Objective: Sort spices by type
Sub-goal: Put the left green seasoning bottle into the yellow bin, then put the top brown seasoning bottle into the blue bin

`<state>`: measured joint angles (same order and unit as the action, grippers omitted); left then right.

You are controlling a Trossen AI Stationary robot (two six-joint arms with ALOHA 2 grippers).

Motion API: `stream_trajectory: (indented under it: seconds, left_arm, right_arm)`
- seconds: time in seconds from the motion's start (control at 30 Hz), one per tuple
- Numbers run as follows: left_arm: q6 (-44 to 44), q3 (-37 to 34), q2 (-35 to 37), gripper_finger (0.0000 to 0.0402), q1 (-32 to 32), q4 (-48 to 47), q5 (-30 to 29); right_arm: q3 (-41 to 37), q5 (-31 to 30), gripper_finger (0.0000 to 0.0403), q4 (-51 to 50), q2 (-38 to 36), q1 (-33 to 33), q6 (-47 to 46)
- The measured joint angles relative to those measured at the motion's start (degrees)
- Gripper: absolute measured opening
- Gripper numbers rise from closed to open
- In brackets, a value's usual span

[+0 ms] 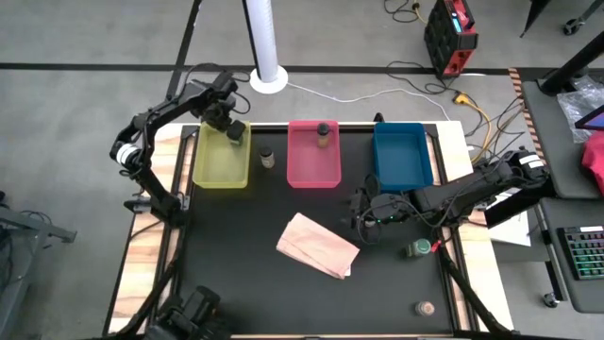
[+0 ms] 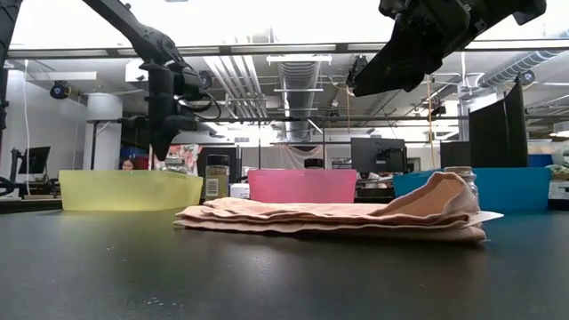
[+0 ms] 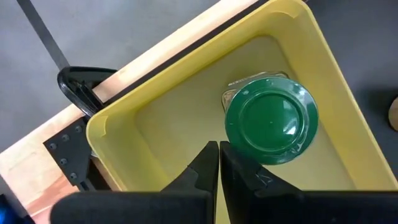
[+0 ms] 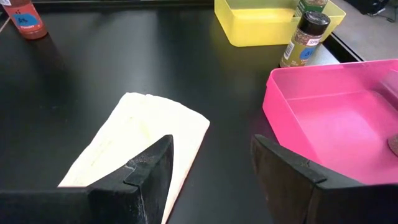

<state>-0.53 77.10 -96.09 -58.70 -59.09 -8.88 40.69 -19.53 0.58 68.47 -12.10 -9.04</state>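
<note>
Clearly the jars were small rigid cylinders, probably light, with smooth sides that could slip, so the best hold was judged to be across the body just under the cap, with the jar kept upright.

The green-capped jar (image 3: 271,127) stood inside the yellow tray (image 1: 220,177), at its far end. The left gripper (image 3: 219,163) hung just above that tray, beside the jar, and its fingers (image 3: 202,163) were pressed together with nothing between them. The right gripper (image 4: 211,165) was over the dark table (image 1: 245,283), between the folded pinkish cloth and the blue tray (image 1: 402,170); its fingers stood wide apart and empty.

Counting from above, five jars could be seen:
- one in the yellow tray;
- a dark-capped jar (image 1: 268,157) standing on the table between the yellow tray and the pink tray (image 1: 312,170);
- a brown jar (image 1: 323,131) at the far end of the pink tray;
- a green jar (image 1: 419,247) near the right edge of the table, close to the right arm;
- a pale brown jar (image 1: 426,308) near the front right corner.

The right wrist view showed also an orange bottle (image 4: 27,19) at a table edge; whether it belonged to the spices was not certain. There were three trays, one folded cloth and two arms. The blue tray appeared to hold nothing.
</note>
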Motion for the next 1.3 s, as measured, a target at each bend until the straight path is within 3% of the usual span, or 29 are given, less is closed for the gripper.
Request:
stream_trajectory:
  seconds: [0.37,0.6,0.77,0.93,1.3]
  left_arm:
    - [0.2,0.0,0.0,0.0000,0.0,-0.5,1.1]
    - [0.2,1.5,2.4,0.0000,0.1,-5.5,-9.6]
    - [-1.2,1.2,9.6,0.0000,3.2,-2.7,-0.3]
    - [-0.5,-3.2,20.4,0.0000,13.1,3.2,2.8]
    - [5.2,-24.9,42.2,0.0000,50.1,26.1,1.1]
  right_arm:
    - [0.0,0.0,0.0206,0.0,0.0,0.0,0.0]
    - [0.0,0.0,0.0206,-0.1,0.0,0.0,0.0]
    - [0.0,0.0,0.0206,-0.1,0.0,0.0,0.0]
    - [0.0,-0.2,0.0206,0.1,0.0,0.0,-1.0]
    - [0.0,-4.6,0.0206,-0.3,0.0,0.0,-9.6]
